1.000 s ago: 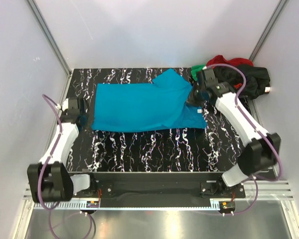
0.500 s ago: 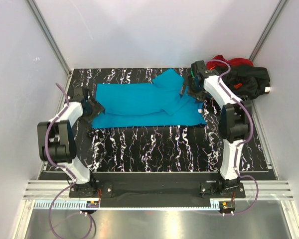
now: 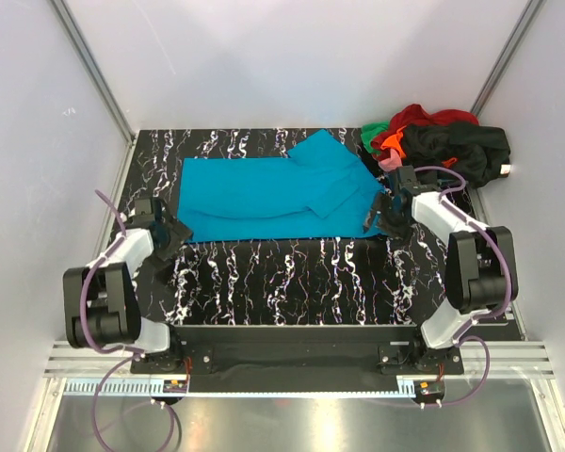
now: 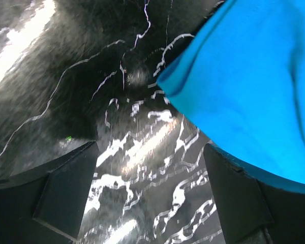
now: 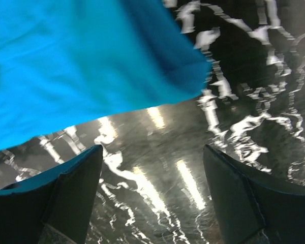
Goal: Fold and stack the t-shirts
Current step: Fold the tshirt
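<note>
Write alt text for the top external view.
A bright teal-blue cloth t-shirt lies spread on a black, white-veined table, with the left claw and right claw open at its near corners. A heap of black, red, orange and green cloth shirts sits in the far right corner.

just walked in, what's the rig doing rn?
Two arms are working on a teal shirt that is spread flat on the table and looks partly folded. The left gripper and the right gripper sit open at the shirt's near corners, and neither holds anything. The other shirts lie in an unfolded heap at the far right corner.
</note>
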You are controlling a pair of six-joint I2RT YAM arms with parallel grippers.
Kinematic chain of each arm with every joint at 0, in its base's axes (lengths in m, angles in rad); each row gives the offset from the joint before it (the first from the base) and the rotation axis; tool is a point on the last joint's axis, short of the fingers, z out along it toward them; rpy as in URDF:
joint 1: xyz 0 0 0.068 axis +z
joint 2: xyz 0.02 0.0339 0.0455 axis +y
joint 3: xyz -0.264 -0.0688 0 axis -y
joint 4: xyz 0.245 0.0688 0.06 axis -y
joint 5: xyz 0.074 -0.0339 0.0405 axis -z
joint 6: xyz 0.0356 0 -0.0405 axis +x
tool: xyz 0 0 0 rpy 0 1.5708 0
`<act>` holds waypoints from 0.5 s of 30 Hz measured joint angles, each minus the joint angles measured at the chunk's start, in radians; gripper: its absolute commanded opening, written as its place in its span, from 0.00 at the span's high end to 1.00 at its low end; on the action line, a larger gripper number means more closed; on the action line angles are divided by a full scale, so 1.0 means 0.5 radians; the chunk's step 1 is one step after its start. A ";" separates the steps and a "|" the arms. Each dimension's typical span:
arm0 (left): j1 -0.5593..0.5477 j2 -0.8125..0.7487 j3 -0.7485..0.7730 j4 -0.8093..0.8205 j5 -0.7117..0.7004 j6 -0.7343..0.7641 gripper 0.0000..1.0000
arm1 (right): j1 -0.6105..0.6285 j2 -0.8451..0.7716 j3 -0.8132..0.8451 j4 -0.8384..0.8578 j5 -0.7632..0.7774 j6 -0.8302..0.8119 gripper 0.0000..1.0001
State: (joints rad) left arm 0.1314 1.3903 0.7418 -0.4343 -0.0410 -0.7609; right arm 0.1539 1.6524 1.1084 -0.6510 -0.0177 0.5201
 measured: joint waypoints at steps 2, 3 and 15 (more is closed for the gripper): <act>0.001 0.072 0.000 0.048 0.002 -0.002 0.09 | -0.054 0.027 -0.028 0.021 -0.013 0.000 0.15; 0.001 0.090 0.000 0.062 0.002 -0.003 0.08 | -0.079 0.033 -0.029 0.034 -0.018 -0.002 0.15; 0.001 0.182 0.026 0.243 -0.014 -0.056 0.15 | -0.175 0.233 0.008 0.247 -0.110 -0.011 0.23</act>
State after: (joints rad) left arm 0.1318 1.4811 0.7547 -0.3126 -0.0483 -0.7887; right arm 0.0666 1.7687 1.1126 -0.5274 -0.0727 0.5148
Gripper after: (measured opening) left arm 0.873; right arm 0.794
